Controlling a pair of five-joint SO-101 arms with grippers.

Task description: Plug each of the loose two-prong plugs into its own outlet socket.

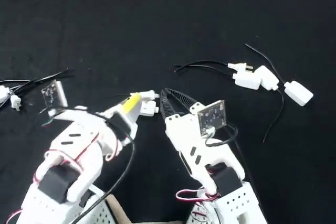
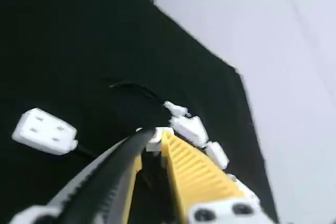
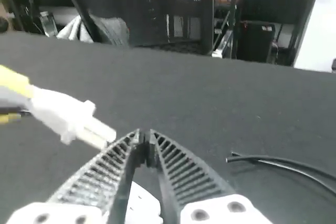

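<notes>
My left gripper (image 1: 136, 99), with one yellow finger, is shut on a white two-prong plug (image 1: 149, 96) held well above the black table. In the right wrist view that plug (image 3: 63, 116) points its prongs toward my right gripper (image 3: 144, 136), which is shut with nothing between its black ribbed fingers. A white outlet socket (image 1: 149, 109) lies below the held plug, between the two grippers (image 1: 164, 96). In the left wrist view the plug (image 2: 154, 141) sits at the fingertips and a white socket (image 2: 44, 132) lies off to one side on its cable.
A cluster of white plugs and sockets (image 1: 254, 78) with thin black cables lies at the right, with another white block (image 1: 297, 93) beyond it. Small white plugs (image 1: 14, 100) and wires sit at the left edge. The table's far end is bare black cloth.
</notes>
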